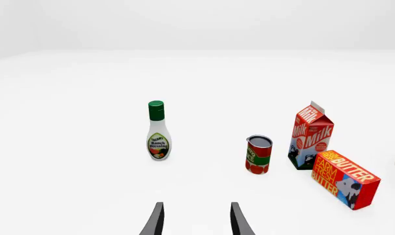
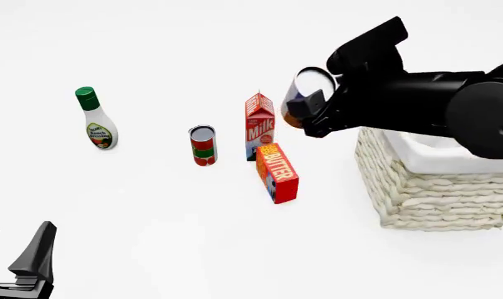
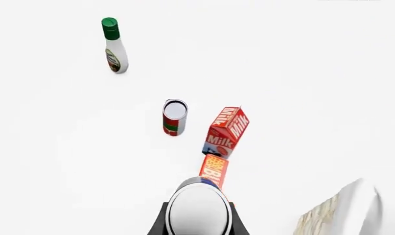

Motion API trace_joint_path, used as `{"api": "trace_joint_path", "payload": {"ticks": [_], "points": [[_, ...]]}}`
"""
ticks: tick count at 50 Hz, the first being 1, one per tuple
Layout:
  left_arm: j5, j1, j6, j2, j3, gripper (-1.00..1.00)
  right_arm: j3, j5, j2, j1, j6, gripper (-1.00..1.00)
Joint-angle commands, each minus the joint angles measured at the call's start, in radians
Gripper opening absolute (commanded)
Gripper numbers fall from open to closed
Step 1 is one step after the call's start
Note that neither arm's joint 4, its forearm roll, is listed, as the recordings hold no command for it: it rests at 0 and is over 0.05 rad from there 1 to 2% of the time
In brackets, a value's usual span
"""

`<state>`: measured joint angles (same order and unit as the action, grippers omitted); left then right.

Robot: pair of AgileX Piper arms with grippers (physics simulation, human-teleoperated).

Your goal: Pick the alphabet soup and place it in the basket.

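Our right arm's black fingers (image 2: pixel 305 106) are clamped on the small cylindrical alphabet soup can with the silver-white top (image 2: pixel 311 84), holding it in the air, clear of the white counter (image 2: pixel 151 212) and higher than the cartons below, which looks meant to let it pass over them without a knock. In the right wrist view the can's pale lid (image 3: pixel 198 210) fills the space between the two fingers, with a sliver of blue label at its far edge. The can hangs just beside the near-left corner of the large square cream-white woven wicker basket with its white cloth lining (image 2: pixel 417 187), not yet over the opening, so we judge the carry to be well along with the drop still to come; the next move calls for shifting the can farther right until it sits above the lining. Beneath the can stand a red and white milk carton (image 2: pixel 260 126) and a red and orange butter box (image 2: pixel 277 172), close together. A red-and-green labelled can (image 2: pixel 203 145) stands to their left, and a white ranch dressing bottle with a green cap (image 2: pixel 94 118) stands well apart, farther left. Our left arm's black fingers (image 1: pixel 196 220) are spread apart and grip nothing, resting low at the near left, out of the way.
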<state>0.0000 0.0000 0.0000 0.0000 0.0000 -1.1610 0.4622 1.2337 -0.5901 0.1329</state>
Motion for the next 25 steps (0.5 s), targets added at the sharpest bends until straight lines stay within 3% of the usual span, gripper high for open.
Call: {"api": "trace_joint_path", "payload": {"ticks": [1, 19, 25], "points": [[0.000, 0.000, 0.000, 0.000, 0.000, 1.00, -0.038, 0.032, -0.052, 0.076, -0.029, -1.00], [0.000, 0.000, 0.000, 0.000, 0.000, 1.00, -0.080, 0.034, -0.046, 0.180, -0.015, -1.00], [0.000, 0.000, 0.000, 0.000, 0.000, 1.00, -0.096, 0.038, -0.032, 0.250, 0.015, -1.00]]}}
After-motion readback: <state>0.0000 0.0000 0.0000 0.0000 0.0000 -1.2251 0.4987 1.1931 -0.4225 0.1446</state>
